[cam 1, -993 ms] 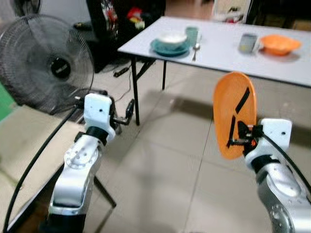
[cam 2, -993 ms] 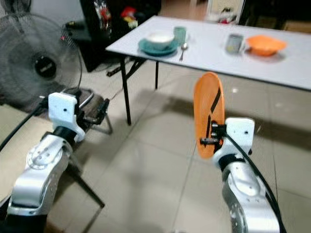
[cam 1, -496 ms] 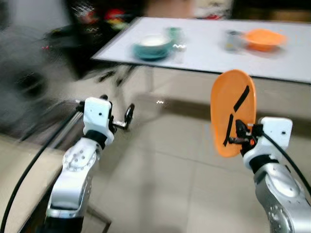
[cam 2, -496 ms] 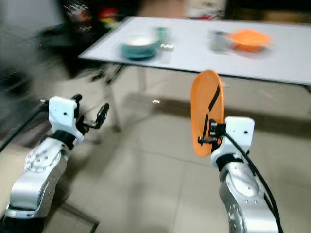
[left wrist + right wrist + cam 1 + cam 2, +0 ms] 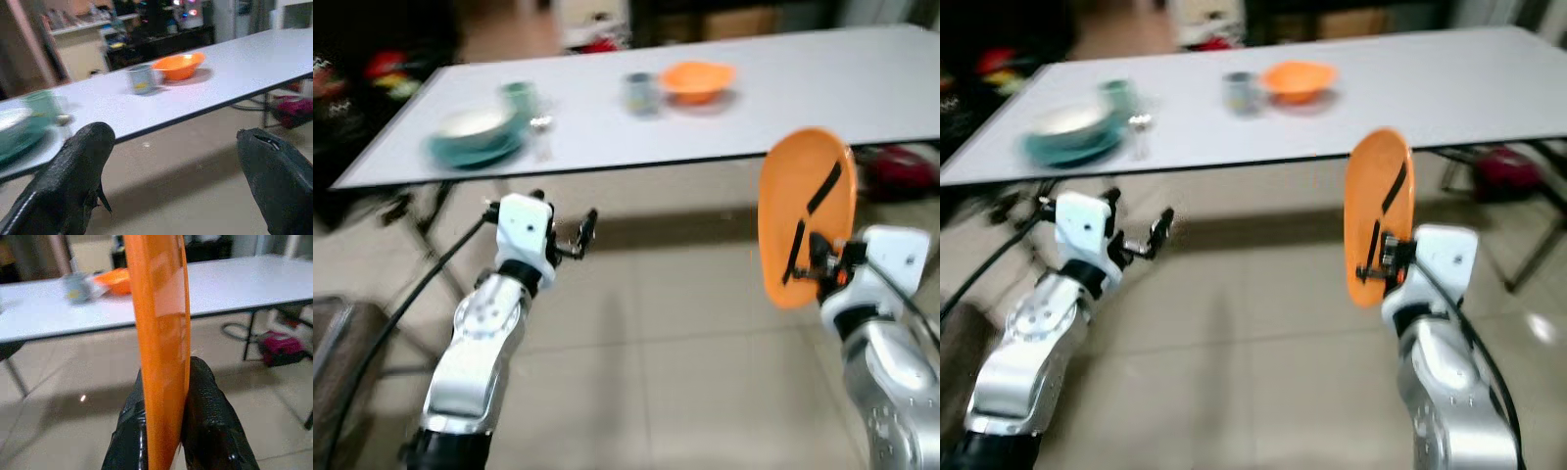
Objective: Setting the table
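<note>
I am holding an orange plate [image 5: 806,215] on edge in my right gripper [image 5: 808,257], both black fingers [image 5: 208,421] clamped on its lower rim, one on each face. The plate is standing nearly upright over the tiled floor [image 5: 656,372], on the near side of the long white table [image 5: 803,88] and not touching it. My left gripper [image 5: 576,235] is hanging empty at the left, its fingers [image 5: 78,181] spread wide apart and pointing toward the table's near edge.

On the table's far left a teal plate [image 5: 475,147] is carrying a pale bowl [image 5: 470,122], with a green cup [image 5: 517,95] just behind it and a spoon [image 5: 541,125] beside it to the right. Further right a grey mug [image 5: 640,91] is standing just beside an orange bowl [image 5: 697,80]. I am seeing no readable writing or brand anywhere; the views are blurred.
</note>
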### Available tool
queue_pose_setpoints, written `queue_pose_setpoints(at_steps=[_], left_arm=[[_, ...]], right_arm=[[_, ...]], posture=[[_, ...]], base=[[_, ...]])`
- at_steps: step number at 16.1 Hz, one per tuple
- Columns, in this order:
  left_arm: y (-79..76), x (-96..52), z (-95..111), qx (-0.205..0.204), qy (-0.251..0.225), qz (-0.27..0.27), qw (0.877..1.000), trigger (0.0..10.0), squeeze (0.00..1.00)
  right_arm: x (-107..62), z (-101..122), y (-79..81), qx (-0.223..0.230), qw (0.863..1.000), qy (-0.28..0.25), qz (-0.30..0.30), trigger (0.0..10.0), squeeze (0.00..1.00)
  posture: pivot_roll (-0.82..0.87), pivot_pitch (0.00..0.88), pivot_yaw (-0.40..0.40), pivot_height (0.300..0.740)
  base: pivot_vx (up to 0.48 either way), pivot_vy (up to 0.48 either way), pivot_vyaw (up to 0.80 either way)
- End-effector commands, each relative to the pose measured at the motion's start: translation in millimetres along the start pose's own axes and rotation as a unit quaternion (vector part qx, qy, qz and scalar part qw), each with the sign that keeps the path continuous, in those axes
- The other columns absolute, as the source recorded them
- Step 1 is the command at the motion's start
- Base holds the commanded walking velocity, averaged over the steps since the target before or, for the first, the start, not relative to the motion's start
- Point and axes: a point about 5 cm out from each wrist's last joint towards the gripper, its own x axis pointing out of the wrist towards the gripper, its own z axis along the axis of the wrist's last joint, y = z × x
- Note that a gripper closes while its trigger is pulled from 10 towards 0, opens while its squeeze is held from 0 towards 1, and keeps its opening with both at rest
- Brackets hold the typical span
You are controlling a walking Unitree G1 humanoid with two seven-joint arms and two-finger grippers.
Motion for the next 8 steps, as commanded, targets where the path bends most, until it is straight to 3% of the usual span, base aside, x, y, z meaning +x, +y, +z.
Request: queue_pose_setpoints(at_steps=[1,2,3,4,5,8], left_arm=[[7.5,-2.6,2,0.012,-0.001,0.017,1.000,10.0,0.00],[8.0,-3.2,3,0.011,-0.003,0.019,1.000,10.0,0.00],[9.3,-4.1,3,0.012,-0.005,0.024,1.000,10.0,0.00],[10.6,-4.1,3,0.008,-0.006,0.028,1.000,10.0,0.00],[11.0,-4.3,3,0.007,-0.006,0.029,1.000,10.0,0.00],[7.5,-4.8,1,0.005,-0.002,0.028,1.000,10.0,0.00]], right_arm=[[2.2,11,3.5,0.010,1.000,-0.020,0.009,10.0,0.00],[3.8,11,5.1,0.013,1.000,-0.017,0.013,10.0,0.00],[6.5,12,3.3,-0.026,0.999,-0.025,-0.012,10.0,0.00],[8.6,14,6.2,-0.030,0.998,-0.044,0.015,10.0,0.00],[8.0,17,8.4,-0.017,0.998,-0.054,0.031,10.0,0.00],[10.6,22,0.6,0.016,0.998,-0.064,-0.018,10.0,0.00]], posture=[[0.01,0.000,0.083,0.740],[0.01,0.000,0.078,0.740],[0.01,0.000,0.076,0.740],[0.01,0.000,0.078,0.740],[0.00,0.000,0.080,0.740],[0.00,0.000,0.080,0.740]], base=[[0.368,0.000,0.00],[0.371,0.000,0.00],[0.368,0.000,0.00],[0.375,0.000,0.00],[0.368,0.000,0.00],[0.370,0.000,0.00]])
